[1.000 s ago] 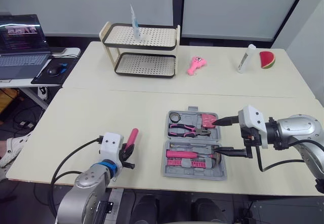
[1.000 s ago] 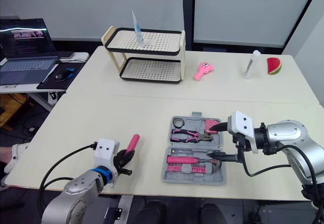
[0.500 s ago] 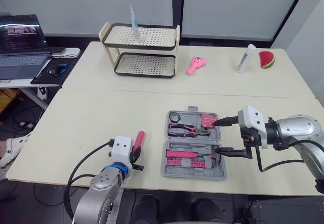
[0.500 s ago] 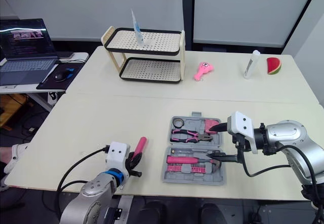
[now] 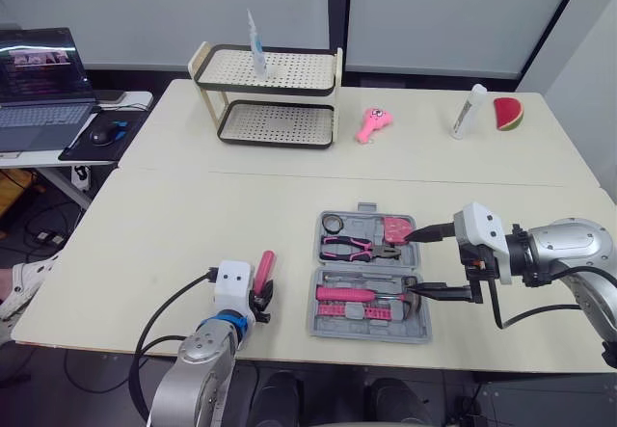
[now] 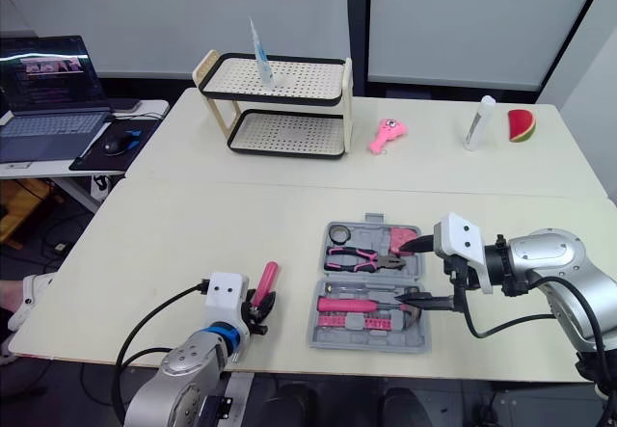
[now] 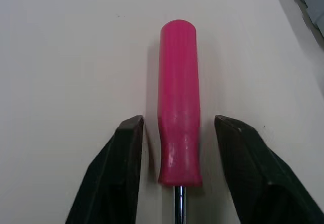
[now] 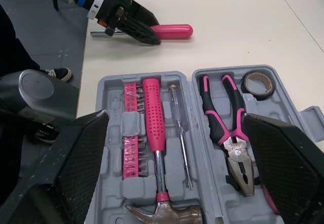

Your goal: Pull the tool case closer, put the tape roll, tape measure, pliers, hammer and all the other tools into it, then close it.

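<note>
- Two pale tables (image 5: 193,225) stood end to end, with a rack (image 5: 275,109) on the far one and a laptop (image 5: 39,80) off to the left.
- The tool case (image 5: 370,333) lay open near the front edge of the near table.
- Inside it were the tape roll (image 5: 333,223), pliers (image 5: 359,247), tape measure (image 5: 395,228) and hammer (image 5: 362,294).
- A pink screwdriver (image 7: 177,82) lay on the table, near the case on its left.
- The left gripper (image 7: 178,125) was down at the screwdriver. Its fingers (image 7: 119,163) sat apart on each side of the pink handle, with a small gap on both sides.
- The right gripper (image 5: 408,269) was at the right side of the case, spread wide and holding nothing. One finger was by the tape measure and the other by the hammer head.
</note>
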Robot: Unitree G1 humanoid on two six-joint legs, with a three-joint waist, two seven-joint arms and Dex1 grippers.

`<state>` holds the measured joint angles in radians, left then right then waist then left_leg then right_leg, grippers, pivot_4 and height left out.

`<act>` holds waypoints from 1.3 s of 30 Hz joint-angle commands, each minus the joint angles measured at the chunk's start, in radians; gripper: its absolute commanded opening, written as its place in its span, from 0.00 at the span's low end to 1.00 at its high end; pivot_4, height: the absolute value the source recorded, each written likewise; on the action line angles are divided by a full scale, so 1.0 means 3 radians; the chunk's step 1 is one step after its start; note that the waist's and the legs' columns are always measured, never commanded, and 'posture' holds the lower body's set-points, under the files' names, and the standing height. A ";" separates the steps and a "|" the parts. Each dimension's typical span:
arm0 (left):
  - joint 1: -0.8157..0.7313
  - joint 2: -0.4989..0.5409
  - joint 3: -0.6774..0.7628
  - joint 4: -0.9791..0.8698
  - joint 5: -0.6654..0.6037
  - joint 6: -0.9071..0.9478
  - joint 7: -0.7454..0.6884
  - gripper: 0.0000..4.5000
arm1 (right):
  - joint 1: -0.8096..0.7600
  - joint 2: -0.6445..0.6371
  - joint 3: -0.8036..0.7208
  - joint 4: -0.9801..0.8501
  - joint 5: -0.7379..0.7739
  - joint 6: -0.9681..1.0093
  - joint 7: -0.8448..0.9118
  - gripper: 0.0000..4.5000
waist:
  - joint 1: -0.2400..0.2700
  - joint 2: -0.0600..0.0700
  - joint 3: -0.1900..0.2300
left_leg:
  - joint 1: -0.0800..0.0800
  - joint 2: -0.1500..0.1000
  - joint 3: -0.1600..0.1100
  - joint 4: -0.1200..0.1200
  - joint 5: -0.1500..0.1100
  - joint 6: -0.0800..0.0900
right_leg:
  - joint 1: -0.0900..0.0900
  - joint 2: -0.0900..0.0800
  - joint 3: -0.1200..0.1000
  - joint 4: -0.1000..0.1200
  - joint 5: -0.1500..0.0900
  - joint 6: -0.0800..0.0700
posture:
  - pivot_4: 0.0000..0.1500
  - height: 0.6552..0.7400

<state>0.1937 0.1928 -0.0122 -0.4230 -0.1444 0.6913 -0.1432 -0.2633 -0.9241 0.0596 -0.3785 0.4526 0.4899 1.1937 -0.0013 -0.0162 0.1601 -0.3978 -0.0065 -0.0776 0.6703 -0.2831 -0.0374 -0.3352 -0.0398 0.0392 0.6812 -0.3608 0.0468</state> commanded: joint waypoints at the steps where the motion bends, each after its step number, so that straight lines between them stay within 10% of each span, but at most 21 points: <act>1: 0.0072 0.0009 0.0099 -0.0260 -0.0077 0.0027 -0.0027 0.78 | -0.0010 -0.0051 -0.0097 -0.0107 0.0041 0.0009 -0.0002 1.00 | 0.0000 0.0000 0.0000 | 0.0000 0.0000 0.0000 0.0000 0.0000 0.0000 | 0.0000 0.0000 0.0000 0.0000 0.0000 0.0000 | 1.00 0.87; 4: 0.0148 0.0066 0.0176 -0.0450 -0.0154 0.0085 -0.0091 0.99 | -0.0008 -0.0056 -0.0103 -0.0108 0.0043 0.0011 -0.0013 1.00 | 0.0000 0.0000 0.0000 | 0.0000 0.0000 0.0000 0.0000 0.0000 0.0000 | 0.0000 0.0000 0.0000 0.0000 0.0000 0.0000 | 1.00 0.87; 14: 0.0061 0.0858 0.0703 -0.0757 -0.0715 -0.0196 -0.1126 1.00 | 0.0080 -0.0030 -0.0261 -0.0240 0.0131 0.0107 -0.0192 1.00 | 0.0002 0.0002 0.0002 | 0.0000 0.0002 -0.0001 -0.0002 0.0000 0.0000 | -0.0001 0.0000 0.0000 -0.0001 0.0000 0.0000 | 1.00 0.87; 23: -0.1134 0.2518 0.0131 0.1163 -0.0066 -0.2975 -0.3468 1.00 | 0.0484 -0.0036 -0.0331 -0.0941 0.0282 0.0268 -0.0418 1.00 | -0.0003 0.0011 0.0006 | 0.0003 -0.0003 0.0010 -0.0018 0.0001 -0.0001 | -0.0008 0.0003 -0.0005 -0.0005 0.0000 -0.0001 | 1.00 0.87; 31: -0.2743 0.2472 -0.0941 0.3157 0.0353 -0.5393 -0.4777 1.00 | 0.0580 0.0034 -0.0290 -0.1102 0.0364 0.0407 -0.0606 1.00 | -0.0009 0.0008 0.0009 | -0.0002 -0.0003 0.0012 -0.0017 0.0000 0.0000 | -0.0015 0.0008 -0.0008 -0.0002 0.0000 -0.0001 | 1.00 0.87; 39: -0.3885 0.2067 -0.2139 0.4581 0.0744 -0.6818 -0.4904 1.00 | 0.0590 0.0079 -0.0199 -0.1217 0.0410 0.0507 -0.0720 1.00 | -0.0037 0.0002 0.0013 | -0.0007 -0.0004 0.0009 -0.0013 0.0001 0.0001 | -0.0020 0.0012 -0.0011 0.0002 0.0000 -0.0001 | 1.00 0.87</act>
<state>-0.9443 0.8138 -0.6265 0.8982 0.0548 -1.2881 -1.6078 -0.0819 -0.9003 0.0081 -0.7067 0.5573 0.6420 0.9881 -0.0123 -0.0155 0.1639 -0.3999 -0.0076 -0.0748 0.6665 -0.2829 -0.0372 -0.3414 -0.0362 0.0360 0.6819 -0.3609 0.0466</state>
